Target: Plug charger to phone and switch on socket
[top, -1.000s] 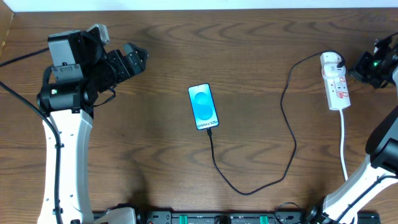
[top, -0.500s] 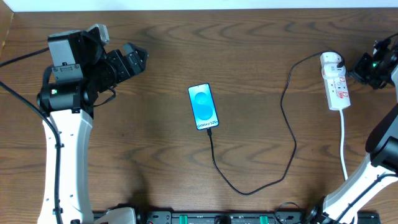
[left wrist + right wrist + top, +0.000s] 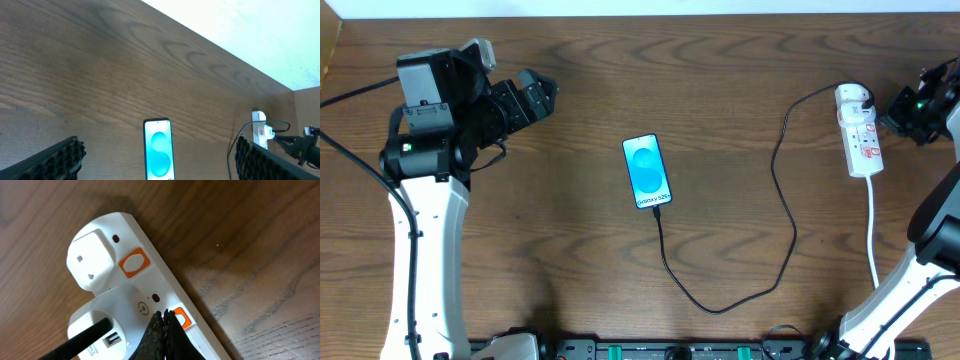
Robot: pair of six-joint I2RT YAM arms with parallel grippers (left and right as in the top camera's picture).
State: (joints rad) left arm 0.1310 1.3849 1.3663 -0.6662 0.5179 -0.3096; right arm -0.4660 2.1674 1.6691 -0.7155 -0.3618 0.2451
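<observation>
The phone (image 3: 647, 171) lies mid-table with its cyan screen lit; it also shows in the left wrist view (image 3: 158, 149). The black charger cable (image 3: 785, 215) runs from the phone's bottom edge in a loop to a white plug (image 3: 852, 97) seated in the white power strip (image 3: 864, 143). In the right wrist view the plug (image 3: 97, 331) sits in the strip (image 3: 150, 287) beside orange switches. My right gripper (image 3: 165, 316) is shut, its tips just above the strip by an orange switch (image 3: 181, 318). My left gripper (image 3: 535, 95) is open and empty, far left of the phone.
The strip's white cord (image 3: 873, 235) runs toward the front edge at the right. A second orange switch (image 3: 134, 262) and a white plug cover (image 3: 92, 260) sit at the strip's end. The table's back edge (image 3: 225, 50) meets a pale wall.
</observation>
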